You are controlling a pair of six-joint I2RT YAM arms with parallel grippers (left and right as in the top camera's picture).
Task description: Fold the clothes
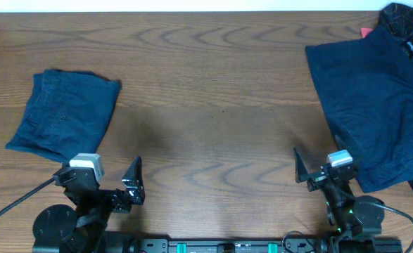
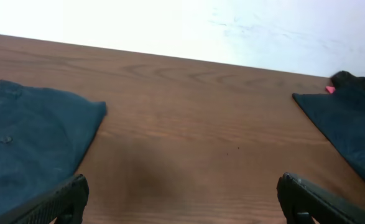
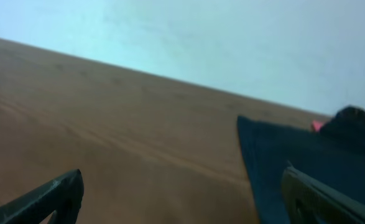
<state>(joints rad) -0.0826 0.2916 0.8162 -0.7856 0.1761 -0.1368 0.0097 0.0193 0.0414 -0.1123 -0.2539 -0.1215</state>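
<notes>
Both jaws stand wide open and empty: the left gripper (image 2: pixel 182 183) and the right gripper (image 3: pixel 182 174) hover well above the near edge of the table (image 1: pixel 213 98), each with bare wood between its fingers.

One folded piece (image 1: pixel 65 116) lies at the left. The step in hand looks like fetching the next garment from the unfolded pile (image 1: pixel 375 105) at the right.

To do it well, the right gripper should go for the pile's near-left edge and pinch one layer only, at a corner or seam. It should then draw the cloth left onto the open middle of the table, where it can lie flat. The left gripper is best kept clear of the folded piece, ready to take a second corner once the cloth is within reach. A grab too deep into the pile would likely drag several garments together.

The pile lies to the right of and beyond the right gripper, its near-left edge just beside that gripper; from the wrist it sits ahead on the right finger's side. The folded piece lies near the left gripper, far and to its left, outside the jaws.
</notes>
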